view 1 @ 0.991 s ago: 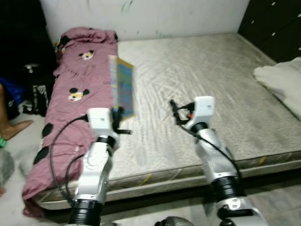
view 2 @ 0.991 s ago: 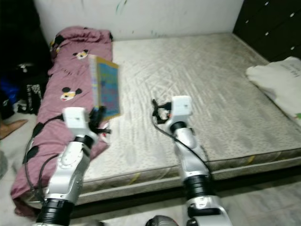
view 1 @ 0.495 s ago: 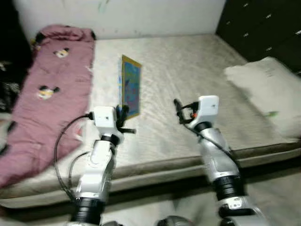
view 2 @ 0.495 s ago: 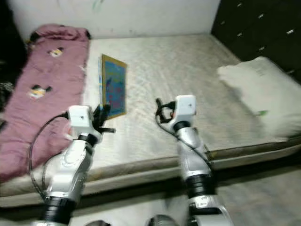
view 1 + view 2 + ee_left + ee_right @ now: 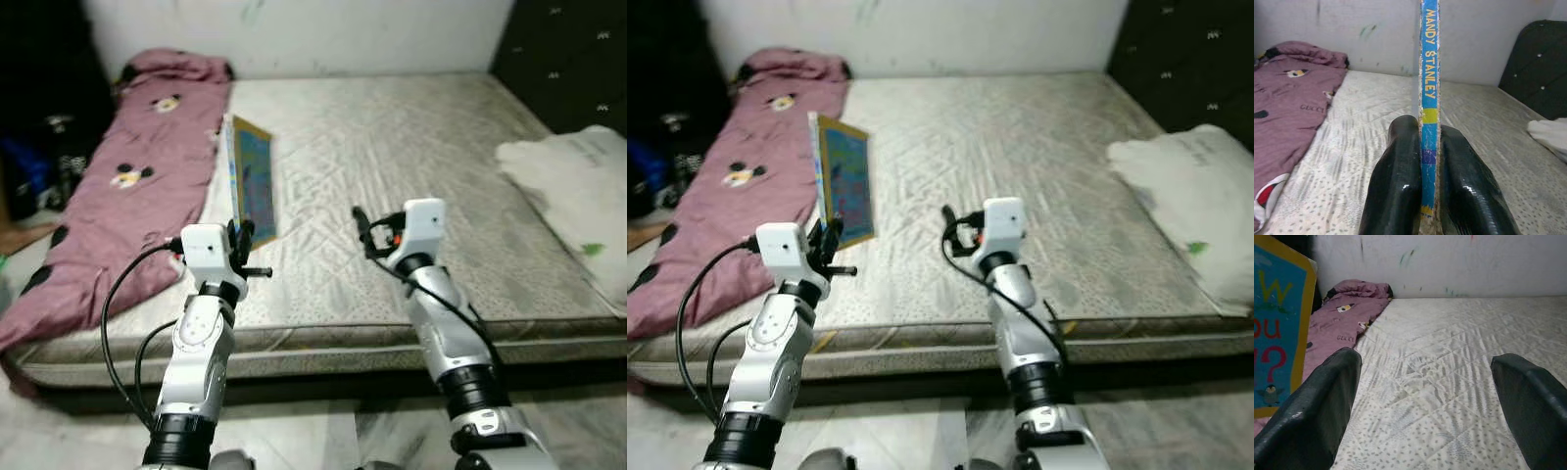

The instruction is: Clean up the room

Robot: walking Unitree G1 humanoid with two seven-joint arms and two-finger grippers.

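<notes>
A bare quilted mattress spans most of the scene, with a maroon cartoon-print blanket bunched along its left side and a white pillow at its right edge. A dark padded headboard stands at the far right. The left gripper pinches a thin blue picture book upright above the mattress, fingers pressed against both covers. The right gripper hovers over the mattress beside it, fingers spread wide, holding nothing
</notes>
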